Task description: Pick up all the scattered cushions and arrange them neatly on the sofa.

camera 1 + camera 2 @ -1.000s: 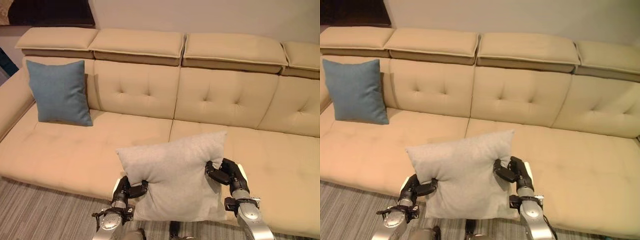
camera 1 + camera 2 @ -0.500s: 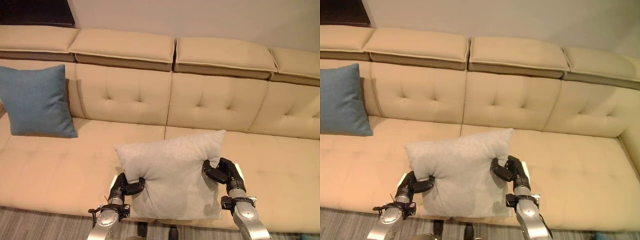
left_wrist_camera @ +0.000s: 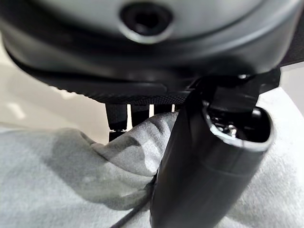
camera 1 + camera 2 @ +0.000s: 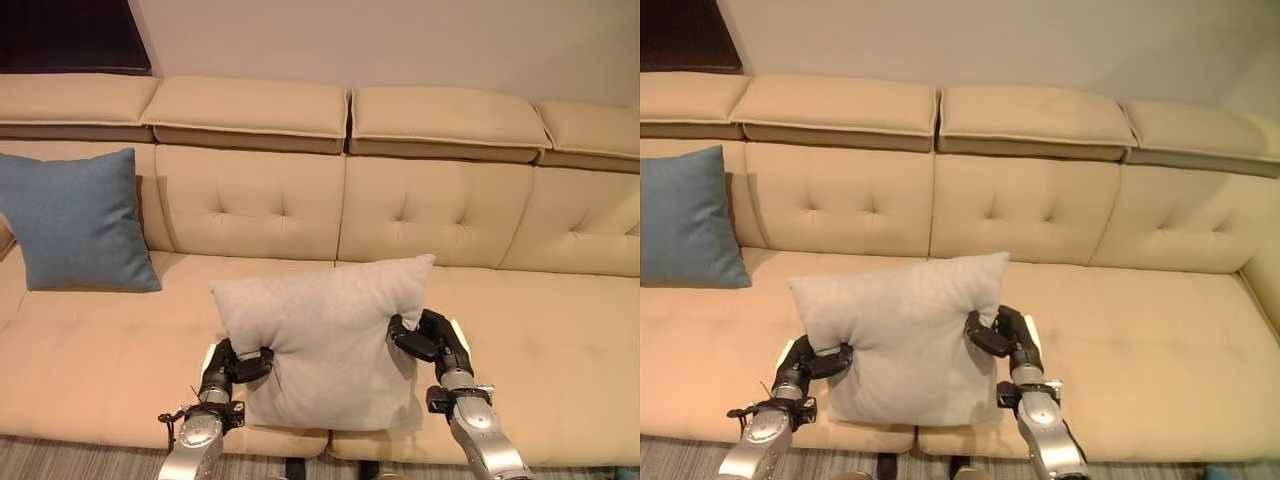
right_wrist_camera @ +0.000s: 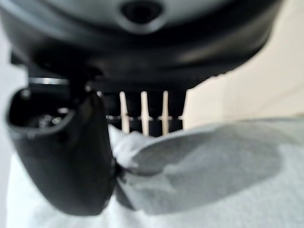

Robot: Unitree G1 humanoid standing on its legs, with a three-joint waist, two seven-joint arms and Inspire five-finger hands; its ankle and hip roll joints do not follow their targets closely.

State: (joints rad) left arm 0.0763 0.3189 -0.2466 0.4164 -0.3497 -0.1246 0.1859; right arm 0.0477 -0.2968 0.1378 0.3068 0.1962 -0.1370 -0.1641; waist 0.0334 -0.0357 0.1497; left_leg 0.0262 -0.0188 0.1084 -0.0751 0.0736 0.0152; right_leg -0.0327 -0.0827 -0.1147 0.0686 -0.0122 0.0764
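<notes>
Now held upright over the sofa (image 4: 120,360) seat's front edge: grey cushion (image 4: 325,340), left hand (image 4: 228,368) and right hand (image 4: 430,340) each pinched shut on a side edge. Best carried level toward the backrest, well apart from the blue cushion (image 4: 75,220), both grips released together.

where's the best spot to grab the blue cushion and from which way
Probably by its two side edges, one hand each, coming from the front. The blue cushion stands upright against the sofa backrest, face forward, so both edges are exposed. The left hand and right hand already pinch the grey cushion that way.
</notes>
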